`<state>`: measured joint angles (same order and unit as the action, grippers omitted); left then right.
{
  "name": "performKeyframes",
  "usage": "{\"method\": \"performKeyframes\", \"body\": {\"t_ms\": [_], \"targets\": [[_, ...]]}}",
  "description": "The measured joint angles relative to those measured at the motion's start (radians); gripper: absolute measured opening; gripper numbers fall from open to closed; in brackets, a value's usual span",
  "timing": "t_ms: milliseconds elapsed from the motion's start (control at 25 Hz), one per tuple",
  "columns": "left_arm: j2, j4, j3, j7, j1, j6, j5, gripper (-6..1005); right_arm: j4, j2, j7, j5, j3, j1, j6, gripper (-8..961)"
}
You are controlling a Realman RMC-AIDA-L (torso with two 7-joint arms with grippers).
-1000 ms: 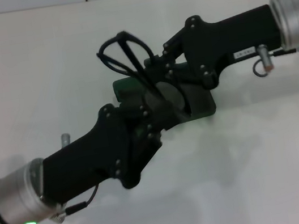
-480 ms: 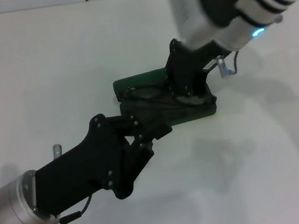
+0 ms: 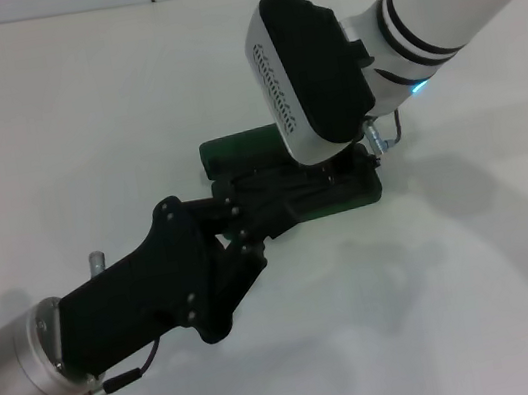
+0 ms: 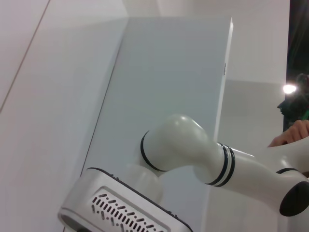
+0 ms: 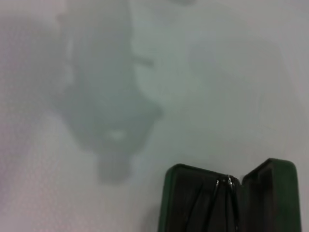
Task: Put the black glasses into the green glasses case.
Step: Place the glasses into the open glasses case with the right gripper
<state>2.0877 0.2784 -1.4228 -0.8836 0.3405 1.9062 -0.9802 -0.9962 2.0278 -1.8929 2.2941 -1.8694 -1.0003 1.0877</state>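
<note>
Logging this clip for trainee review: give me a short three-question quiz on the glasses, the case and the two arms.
1. True or false: the green glasses case is shut.
2. In the head view, the left hand meets the case from: A the near left; B the far right; C straight above.
3. Fill in: in the head view, the white wrist covering part of the case belongs to the ___ arm.
Key: 1 false; the right wrist view shows it lying open with the black glasses inside. 2 A. 3 right.
</note>
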Motion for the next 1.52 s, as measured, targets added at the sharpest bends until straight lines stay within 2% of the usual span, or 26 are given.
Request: {"method": "performKeyframes", "body": {"t_ms": [880, 1400, 1520], "targets": [[0.003, 0.001, 0.01, -0.011, 0.0, -0.003, 0.002, 39, -0.012, 0.0, -0.006, 0.058, -0.061, -0.008, -0.055, 39], [0.002, 0.001, 0.01, -0.009, -0.002, -0.002, 0.0, 40, -0.029, 0.0, -0.089, 0.073, -0.086, -0.015, -0.04, 52], [0.002, 0.001, 0.01, -0.008, -0.004, -0.001, -0.001, 40, -0.049, 0.0, -0.094, 0.073, -0.086, -0.003, -0.03, 201]]}}
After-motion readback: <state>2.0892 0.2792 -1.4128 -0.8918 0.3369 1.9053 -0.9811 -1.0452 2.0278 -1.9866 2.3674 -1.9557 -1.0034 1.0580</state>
